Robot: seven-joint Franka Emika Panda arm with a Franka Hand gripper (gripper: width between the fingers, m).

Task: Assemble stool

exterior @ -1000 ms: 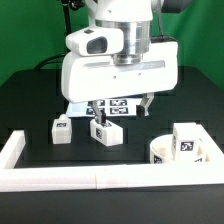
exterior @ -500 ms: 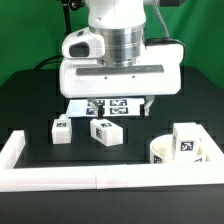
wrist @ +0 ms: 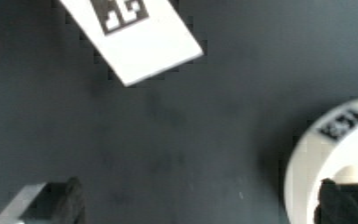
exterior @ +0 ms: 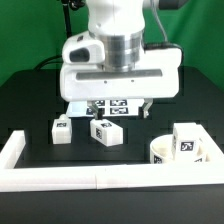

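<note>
A black bench (exterior: 30, 100) before a green backdrop (exterior: 25, 35) is bordered on its near side and at the exterior view's left by a white border rail (exterior: 100, 179). The arm (exterior: 120, 70) hides part of the marker board (exterior: 120, 103), and the end effector (exterior: 118, 108) hangs over bare bench, fingers apart and empty. The left leg (exterior: 60, 131) and middle leg (exterior: 105, 131) lie near the rail; the round seat (exterior: 163, 153), at the right, carries the third leg (exterior: 188, 140).

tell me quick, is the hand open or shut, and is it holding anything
hand: open, holding nothing
</note>
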